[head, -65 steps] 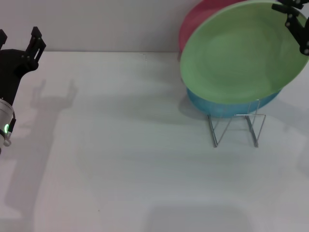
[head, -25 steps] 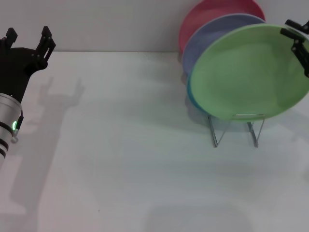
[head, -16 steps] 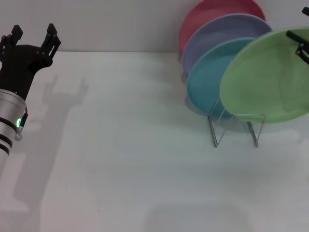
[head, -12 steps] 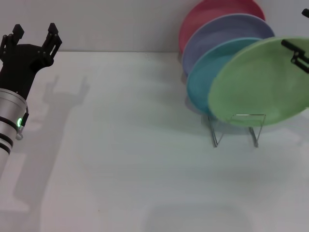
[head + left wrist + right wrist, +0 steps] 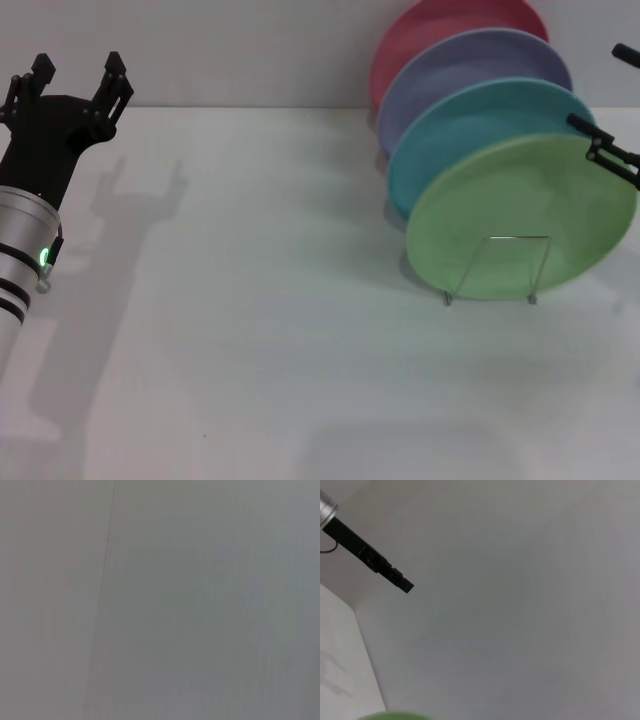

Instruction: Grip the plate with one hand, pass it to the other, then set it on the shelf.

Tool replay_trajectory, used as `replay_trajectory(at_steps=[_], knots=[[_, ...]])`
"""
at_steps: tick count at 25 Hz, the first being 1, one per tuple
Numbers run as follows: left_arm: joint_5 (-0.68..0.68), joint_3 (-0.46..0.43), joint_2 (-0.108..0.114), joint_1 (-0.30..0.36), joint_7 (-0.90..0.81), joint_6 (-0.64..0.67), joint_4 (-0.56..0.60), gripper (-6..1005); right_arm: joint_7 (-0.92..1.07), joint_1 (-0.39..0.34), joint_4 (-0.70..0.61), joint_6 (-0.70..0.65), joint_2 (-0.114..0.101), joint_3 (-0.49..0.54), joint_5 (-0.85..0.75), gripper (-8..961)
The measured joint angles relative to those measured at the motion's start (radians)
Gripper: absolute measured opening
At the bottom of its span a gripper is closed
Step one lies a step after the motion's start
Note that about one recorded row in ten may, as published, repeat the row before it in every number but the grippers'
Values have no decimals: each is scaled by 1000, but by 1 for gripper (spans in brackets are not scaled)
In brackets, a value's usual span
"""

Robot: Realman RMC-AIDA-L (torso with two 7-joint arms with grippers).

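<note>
The light green plate [image 5: 520,215] stands leaning in the front slot of the wire shelf [image 5: 513,238], against the turquoise plate [image 5: 470,125]. My right gripper [image 5: 597,88] is at the plate's upper right rim. Its lower finger [image 5: 605,150] lies by the green rim and its upper finger [image 5: 626,54] is well apart, so it is open. My left gripper [image 5: 78,72] hovers far off at the table's back left, open and empty. A thin sliver of the green plate [image 5: 390,715] shows in the right wrist view.
A lavender plate [image 5: 450,75] and a pink plate [image 5: 420,30] stand behind the turquoise one in the same rack. White table [image 5: 270,330] spreads in front, with a pale wall behind. The left wrist view shows only a plain grey surface.
The green plate came down from the air in front of the other plates into the rack's front slot. The right gripper's fingers spread apart. The left arm crept slightly right.
</note>
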Motion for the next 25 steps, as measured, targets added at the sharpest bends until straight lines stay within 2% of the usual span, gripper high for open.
replay_trajectory(at_steps=[4, 8, 9, 10, 11, 12, 13, 15, 17, 20, 24, 25], knots=[[0, 0, 0, -1, -1, 0, 3, 814, -1, 0, -16, 10, 0, 3, 8, 630], [0, 0, 0, -8, -8, -1, 14, 814, 48, 0, -29, 76, 0, -1, 99, 630], [0, 0, 0, -10, -10, 1, 17, 813, 75, 11, -65, 82, 0, -2, 199, 630], [0, -1, 0, -12, -11, 2, 20, 813, 75, 11, -65, 82, 0, -2, 199, 630], [0, -3, 0, -12, -11, 4, 21, 813, 76, 24, -104, 76, 1, -1, 276, 630], [0, -6, 0, -12, -11, 9, 23, 813, 76, 52, -183, 51, 1, 10, 418, 630], [0, -6, 0, -12, -11, 9, 23, 813, 76, 52, -183, 51, 1, 10, 418, 630], [-1, -8, 0, -12, -11, 24, 33, 813, 75, 82, -259, 1, 1, 41, 517, 630], [-1, -9, 0, -13, -11, 44, 48, 813, 81, 111, -333, -60, 2, 110, 600, 630], [-1, -9, 0, -15, -11, 80, 71, 813, 110, 119, -375, -87, 5, 142, 689, 630], [-2, -8, 0, -12, -11, 116, 90, 813, 216, 91, -439, -181, 5, 166, 917, 630], [-2, -9, 0, -12, -11, 197, 145, 813, 216, 91, -439, -181, 5, 166, 917, 630]])
